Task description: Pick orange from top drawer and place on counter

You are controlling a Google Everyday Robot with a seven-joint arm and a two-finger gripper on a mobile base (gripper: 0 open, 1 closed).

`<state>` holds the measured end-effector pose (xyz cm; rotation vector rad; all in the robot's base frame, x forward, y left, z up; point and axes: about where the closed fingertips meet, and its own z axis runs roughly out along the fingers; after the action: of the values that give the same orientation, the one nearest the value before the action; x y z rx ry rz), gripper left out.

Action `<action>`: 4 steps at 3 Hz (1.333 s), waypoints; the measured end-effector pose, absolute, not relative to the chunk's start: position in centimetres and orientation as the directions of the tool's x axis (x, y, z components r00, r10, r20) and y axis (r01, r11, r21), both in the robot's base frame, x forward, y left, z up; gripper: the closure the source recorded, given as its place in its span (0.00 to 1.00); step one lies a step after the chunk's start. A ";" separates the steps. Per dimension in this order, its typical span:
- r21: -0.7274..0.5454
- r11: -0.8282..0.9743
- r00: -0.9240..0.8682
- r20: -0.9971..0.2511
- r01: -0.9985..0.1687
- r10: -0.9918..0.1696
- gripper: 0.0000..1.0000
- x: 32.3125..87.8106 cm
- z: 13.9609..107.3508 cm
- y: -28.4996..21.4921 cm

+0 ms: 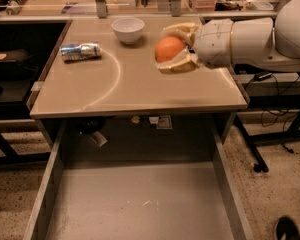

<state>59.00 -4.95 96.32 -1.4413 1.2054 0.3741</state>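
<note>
My gripper is shut on the orange, a small round orange fruit held between two cream fingers. It hangs in the air above the right half of the counter, a glossy beige tabletop with a faint curved white line. The white arm reaches in from the right. The top drawer stands pulled open below the counter's front edge, with a bare scuffed grey floor and low grey side walls.
A white bowl stands at the back of the counter. A crushed silver and blue can lies at the back left. Dark table legs and cables stand on the floor at the right.
</note>
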 end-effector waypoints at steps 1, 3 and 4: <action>-0.562 0.279 0.448 -0.810 -0.779 -0.379 1.00 63.0 97.4 -4.8; -0.566 0.412 0.363 -0.803 -0.714 -0.472 1.00 68.4 94.9 -5.8; -0.554 0.450 0.285 -0.795 -0.701 -0.535 1.00 70.3 92.7 -6.8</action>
<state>70.32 -6.84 92.65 -1.2009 1.3721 0.1568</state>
